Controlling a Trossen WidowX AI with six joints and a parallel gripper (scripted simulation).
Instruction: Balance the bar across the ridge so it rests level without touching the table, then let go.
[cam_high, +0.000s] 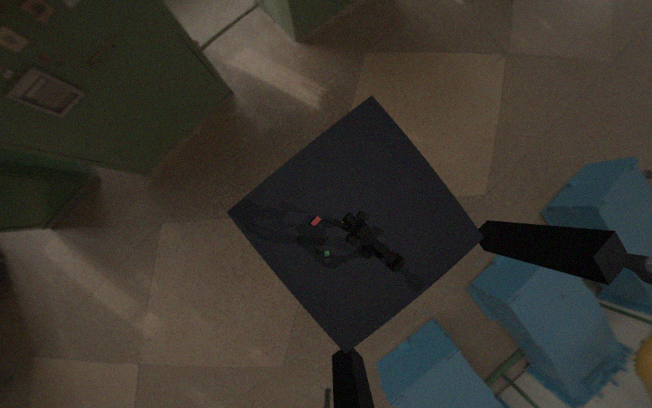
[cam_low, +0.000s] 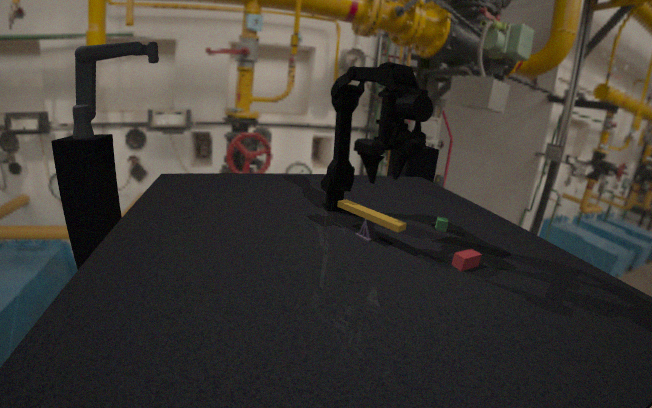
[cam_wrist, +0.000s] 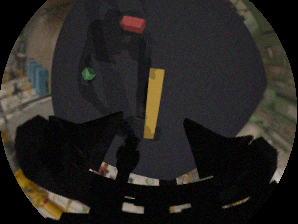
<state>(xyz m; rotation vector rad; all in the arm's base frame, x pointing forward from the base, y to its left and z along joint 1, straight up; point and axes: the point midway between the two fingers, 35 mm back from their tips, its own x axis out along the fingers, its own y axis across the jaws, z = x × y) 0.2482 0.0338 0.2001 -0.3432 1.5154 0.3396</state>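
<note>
The yellow bar (cam_low: 372, 215) (cam_wrist: 154, 102) lies across the small purple ridge (cam_low: 365, 232), which supports it near its middle. The bar looks about level in the exterior view, and both ends appear raised off the dark table (cam_high: 370, 150) (cam_low: 200, 300) (cam_wrist: 215, 75). In the wrist view the ridge is hidden under the bar. In the top view the arm hides nearly all of the bar. My gripper (cam_low: 384, 178) (cam_wrist: 154, 118) is wide open and empty. It hangs above the bar, with its fingers clear of it.
A red block (cam_high: 316, 221) (cam_low: 466, 260) (cam_wrist: 133, 24) lies beyond the bar's near end in the exterior view. A small green block (cam_high: 327, 254) (cam_low: 441, 224) (cam_wrist: 88, 74) stands to the bar's right there. Two black pedestals stand outside the table's edge.
</note>
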